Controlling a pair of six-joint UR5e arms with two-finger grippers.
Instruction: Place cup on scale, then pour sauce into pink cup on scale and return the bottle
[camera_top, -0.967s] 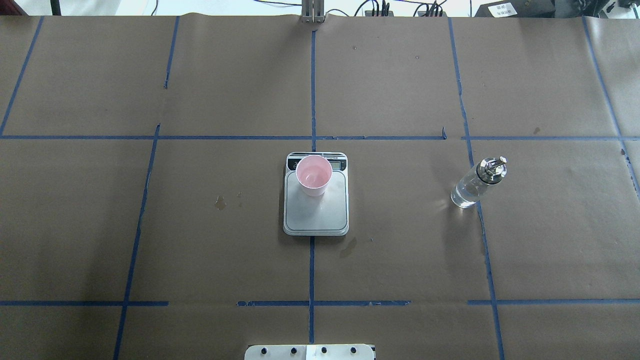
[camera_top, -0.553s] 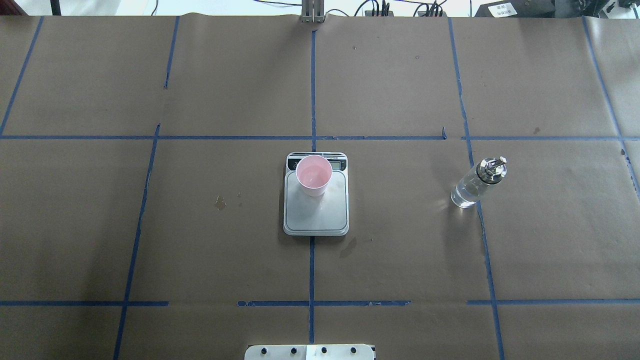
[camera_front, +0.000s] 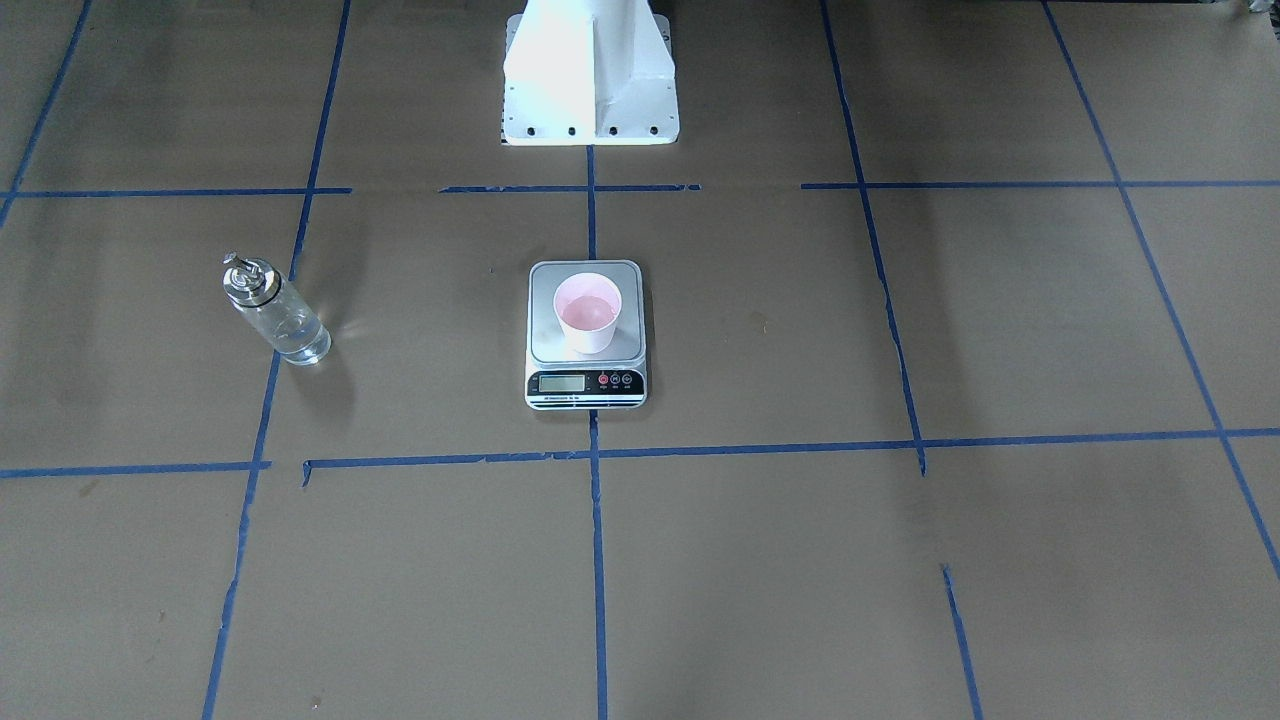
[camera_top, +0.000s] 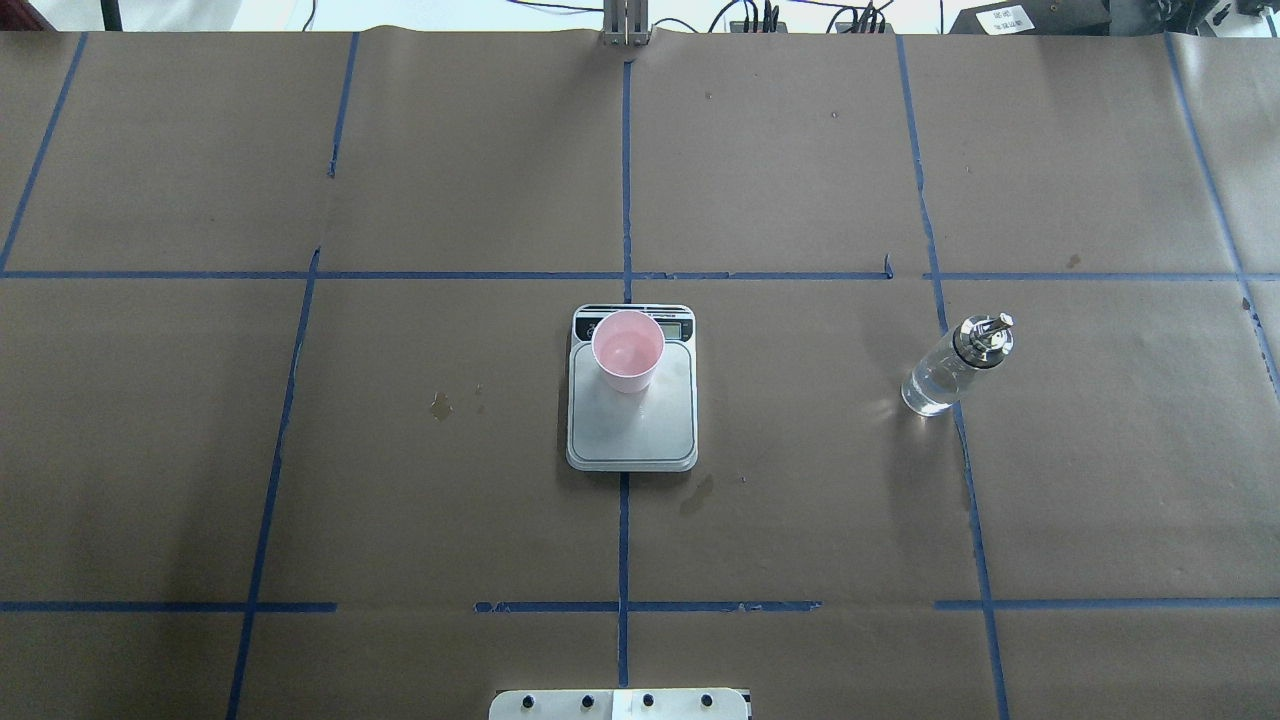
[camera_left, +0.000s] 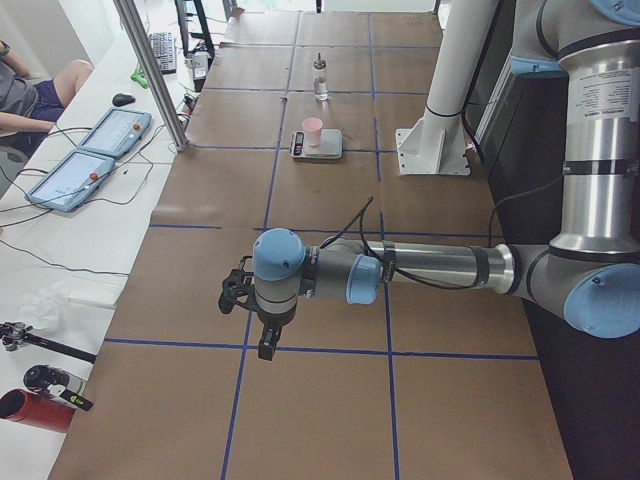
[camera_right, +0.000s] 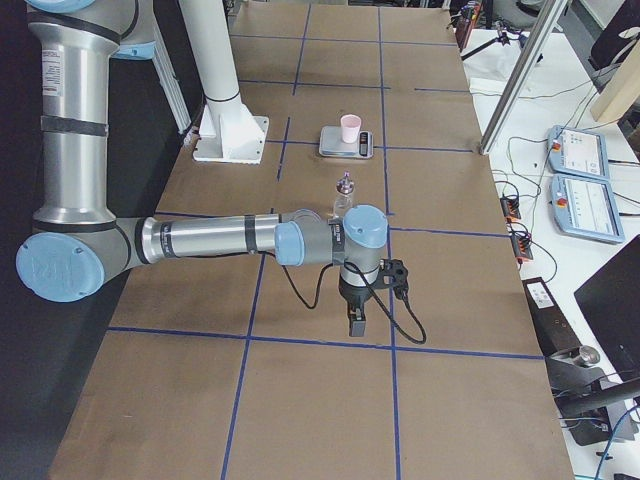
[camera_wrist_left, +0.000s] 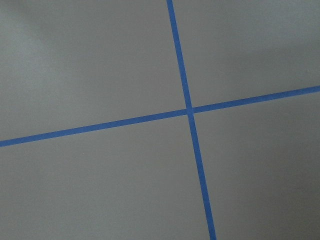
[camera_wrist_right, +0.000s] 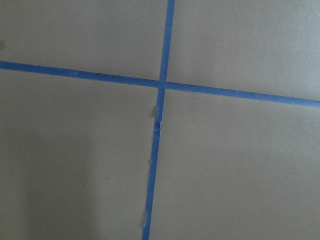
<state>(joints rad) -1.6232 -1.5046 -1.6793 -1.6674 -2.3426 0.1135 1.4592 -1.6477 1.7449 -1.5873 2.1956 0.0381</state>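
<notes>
The cup (camera_top: 627, 350), pink inside, stands upright on the far half of the scale (camera_top: 632, 432), close to its black display panel (camera_front: 586, 383). The clear bottle (camera_top: 950, 370) with its silver pourer cap stands upright on the brown paper, well to the right of the scale in the overhead view, touched by nothing. The left gripper (camera_left: 267, 345) hangs over the table's left end, far from the cup (camera_left: 312, 129). The right gripper (camera_right: 355, 322) hangs over the right end, a short way beyond the bottle (camera_right: 344, 196). Whether either is open or shut, I cannot tell.
The white robot pedestal (camera_front: 590, 85) stands on the near side of the scale. Blue tape lines grid the brown paper, which has small stains (camera_top: 440, 404) left of the scale. A metal post (camera_left: 150, 70), two tablets (camera_left: 95, 150) and a seated person (camera_left: 30, 90) are along the far side.
</notes>
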